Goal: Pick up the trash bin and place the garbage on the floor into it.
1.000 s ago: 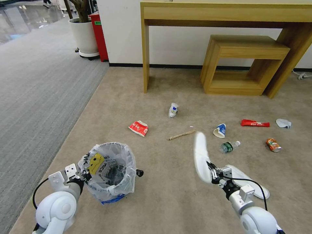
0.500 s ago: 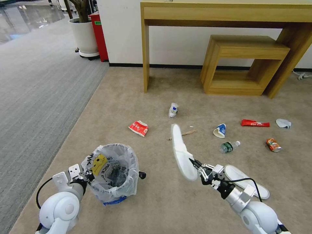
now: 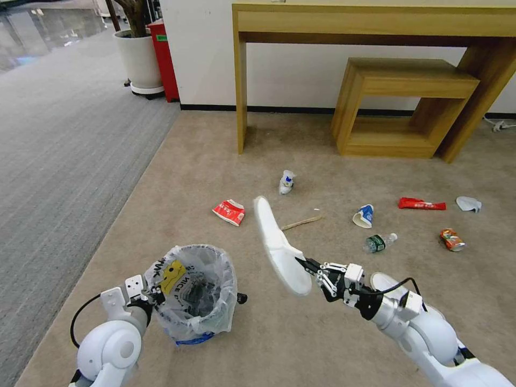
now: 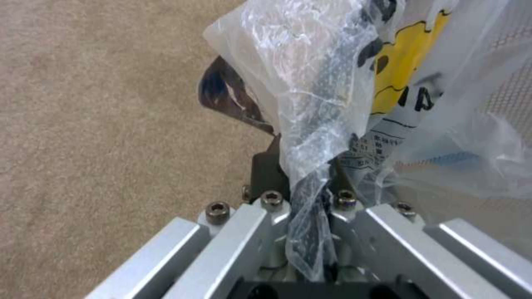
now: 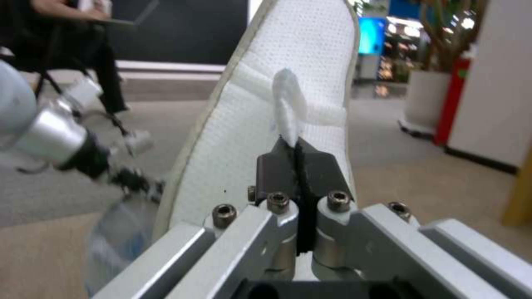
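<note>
Trash bin (image 3: 196,293) first: from my head camera it sits on the beige carpet (image 3: 258,344) in front of me, to my left, its crinkly white liner open. My left gripper (image 3: 150,294) is at its rim, fingers pinched on the bag. My right gripper (image 3: 306,266) holds a white slipper (image 3: 278,247) in the air, just right of the bin's mouth, tilted with its far end up. Farther out lie a red-white carton (image 3: 229,211), a wooden stick (image 3: 301,222), two blue-white cups (image 3: 286,181) (image 3: 365,215), a green bottle (image 3: 379,242), a red wrapper (image 3: 421,203), an orange can (image 3: 451,239) and a white tissue (image 3: 468,203). The second slipper (image 3: 384,280) peeks out behind my right wrist.

My left wrist camera shows my jaws closed on a bunched fold of the liner (image 4: 321,124), yellow mark and black letters alongside.

My right wrist camera shows my jaws shut on the slipper's strap (image 5: 288,108), the sole rising beyond.
</note>
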You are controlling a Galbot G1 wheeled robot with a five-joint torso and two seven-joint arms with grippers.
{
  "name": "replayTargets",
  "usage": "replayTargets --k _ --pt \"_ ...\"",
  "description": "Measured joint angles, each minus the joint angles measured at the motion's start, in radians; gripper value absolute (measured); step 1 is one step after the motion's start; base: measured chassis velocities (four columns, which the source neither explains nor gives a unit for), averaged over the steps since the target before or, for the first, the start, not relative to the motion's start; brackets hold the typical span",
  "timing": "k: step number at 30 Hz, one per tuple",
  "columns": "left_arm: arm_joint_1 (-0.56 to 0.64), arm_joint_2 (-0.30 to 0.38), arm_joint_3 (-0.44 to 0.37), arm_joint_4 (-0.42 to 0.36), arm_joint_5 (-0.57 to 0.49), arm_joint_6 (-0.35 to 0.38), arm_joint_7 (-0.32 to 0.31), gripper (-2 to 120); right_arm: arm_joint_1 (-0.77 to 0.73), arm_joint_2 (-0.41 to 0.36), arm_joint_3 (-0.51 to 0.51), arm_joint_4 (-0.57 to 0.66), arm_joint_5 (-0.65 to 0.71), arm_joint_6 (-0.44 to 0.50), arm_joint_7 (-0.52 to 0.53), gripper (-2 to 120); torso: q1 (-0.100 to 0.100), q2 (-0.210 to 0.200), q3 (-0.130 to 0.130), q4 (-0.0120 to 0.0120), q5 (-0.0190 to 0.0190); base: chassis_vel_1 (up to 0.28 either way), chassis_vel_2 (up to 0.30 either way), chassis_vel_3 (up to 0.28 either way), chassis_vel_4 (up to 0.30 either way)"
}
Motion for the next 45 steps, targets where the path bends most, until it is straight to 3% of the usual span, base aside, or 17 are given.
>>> replayTargets --k 8,11,15,34,45 --pt "0.003 -0.007 0.030 0.000 0.023 0.001 0.004 0 0.148 -0.003 -0.126 0.000 0.038 -0.001 0.018 0 0.000 0.000 0.000 0.0000 0.0003 0.000 0.000 0.000 0.000" --pt "-0.002 -0.029 0.053 0.001 0.046 0.001 0.008 0 0.242 0.019 -0.241 -0.010 0.054 0.000 0.045 0 0.000 0.000 0.000 0.0000 0.0002 0.000 0.000 0.000 0.000" --pt "-0.004 -0.037 0.063 0.004 0.057 0.001 0.009 0 0.295 0.028 -0.316 -0.016 0.073 0.003 0.052 0 0.000 0.000 0.000 0.0002 0.0003 0.000 0.000 0.000 0.000" --pt "-0.021 -0.058 0.097 -0.001 0.053 0.008 0.003 0 0.367 0.071 -0.476 -0.055 0.129 0.018 0.039 0 0.000 0.000 0.000 0.0000 -0.0001 0.000 0.000 0.000 0.000" --pt "-0.041 -0.016 0.077 -0.081 -0.158 0.045 -0.127 0 0.375 0.069 -0.494 -0.070 0.101 0.023 0.039 0 0.000 0.000 0.000 0.0000 0.0000 0.000 0.000 0.000 0.000"
